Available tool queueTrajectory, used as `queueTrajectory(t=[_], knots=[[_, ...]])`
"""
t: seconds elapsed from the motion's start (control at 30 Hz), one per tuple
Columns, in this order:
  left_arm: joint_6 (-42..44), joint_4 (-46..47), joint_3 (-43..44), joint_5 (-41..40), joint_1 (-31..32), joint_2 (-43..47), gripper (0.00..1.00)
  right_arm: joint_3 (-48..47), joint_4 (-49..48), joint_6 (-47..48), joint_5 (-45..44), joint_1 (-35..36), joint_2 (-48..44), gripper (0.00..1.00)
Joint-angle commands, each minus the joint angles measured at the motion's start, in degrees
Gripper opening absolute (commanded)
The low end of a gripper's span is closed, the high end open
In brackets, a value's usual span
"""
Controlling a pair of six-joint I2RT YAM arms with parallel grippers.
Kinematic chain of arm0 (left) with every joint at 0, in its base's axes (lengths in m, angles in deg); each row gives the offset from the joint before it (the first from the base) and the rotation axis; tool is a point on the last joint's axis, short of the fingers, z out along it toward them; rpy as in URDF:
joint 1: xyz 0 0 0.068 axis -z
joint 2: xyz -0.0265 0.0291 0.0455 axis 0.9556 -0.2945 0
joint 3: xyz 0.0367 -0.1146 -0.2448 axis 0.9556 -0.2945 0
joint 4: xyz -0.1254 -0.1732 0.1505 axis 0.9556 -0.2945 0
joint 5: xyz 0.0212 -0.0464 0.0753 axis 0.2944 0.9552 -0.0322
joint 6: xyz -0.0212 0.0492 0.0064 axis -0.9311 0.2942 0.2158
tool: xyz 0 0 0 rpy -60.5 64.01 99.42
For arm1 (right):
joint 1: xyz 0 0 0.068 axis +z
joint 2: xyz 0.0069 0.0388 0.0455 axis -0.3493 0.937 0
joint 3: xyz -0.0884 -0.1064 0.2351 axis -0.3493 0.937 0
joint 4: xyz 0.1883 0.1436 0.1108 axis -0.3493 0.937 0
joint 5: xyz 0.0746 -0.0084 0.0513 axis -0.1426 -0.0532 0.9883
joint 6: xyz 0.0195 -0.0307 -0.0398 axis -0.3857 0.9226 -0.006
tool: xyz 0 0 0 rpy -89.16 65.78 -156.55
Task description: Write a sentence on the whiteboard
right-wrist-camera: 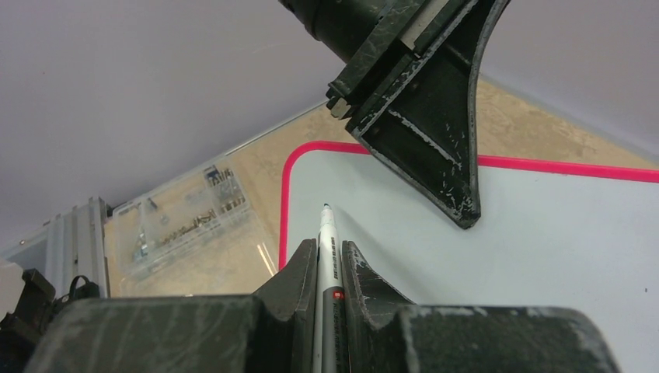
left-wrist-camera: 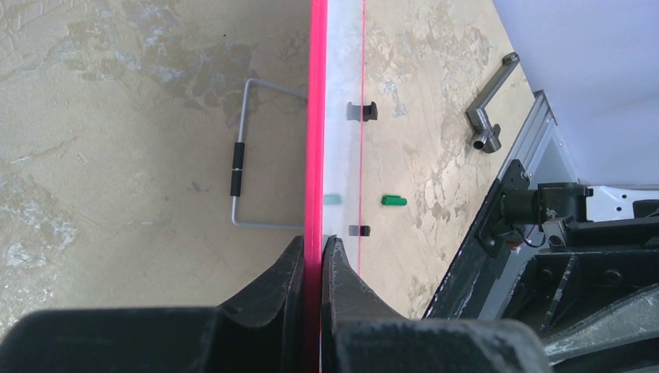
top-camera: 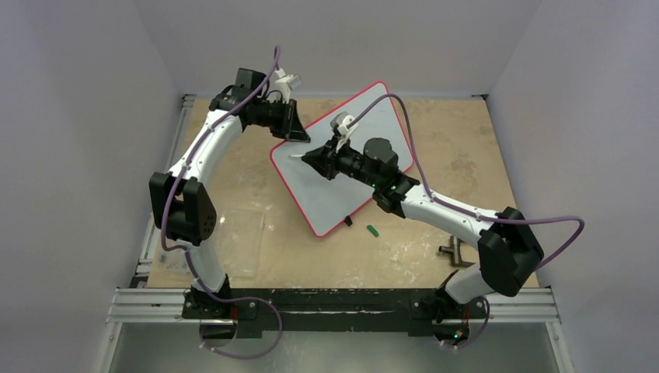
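The whiteboard (top-camera: 371, 116), white with a red-pink rim, lies slanted across the middle of the table. My left gripper (top-camera: 298, 134) is shut on its rim at the far-left edge; the left wrist view shows the jaws (left-wrist-camera: 318, 245) pinching the pink rim (left-wrist-camera: 316, 116) edge-on. My right gripper (top-camera: 308, 158) is shut on a white marker (right-wrist-camera: 326, 237), whose tip is just above the board (right-wrist-camera: 544, 249) near its left corner. The left gripper's fingers (right-wrist-camera: 447, 155) hang just beyond the tip. No sentence shows on the board.
A green marker cap (top-camera: 373, 230) lies on the table off the board's near edge, also in the left wrist view (left-wrist-camera: 393, 200). A clear plastic case (top-camera: 237, 241) lies near left. A metal crank (top-camera: 455, 250) lies near right. A wire stand (left-wrist-camera: 241, 163) shows under the board.
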State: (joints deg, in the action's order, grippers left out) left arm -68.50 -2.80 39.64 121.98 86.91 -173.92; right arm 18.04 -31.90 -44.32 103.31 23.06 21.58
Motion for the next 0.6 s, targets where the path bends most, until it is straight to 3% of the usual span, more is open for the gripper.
queueTrajectory(t=[0.0, 0.57], knots=[[6.76, -0.52, -1.51, -11.72, 0.37, 1.38, 0.0, -3.23, -2.84, 0.59, -3.94, 0.17, 0.25, 0.0], [7.03, -0.62, -1.55, -12.19, 0.98, 1.38, 0.0, -6.34, -0.5, -0.01, -7.19, 0.18, 4.94, 0.0]])
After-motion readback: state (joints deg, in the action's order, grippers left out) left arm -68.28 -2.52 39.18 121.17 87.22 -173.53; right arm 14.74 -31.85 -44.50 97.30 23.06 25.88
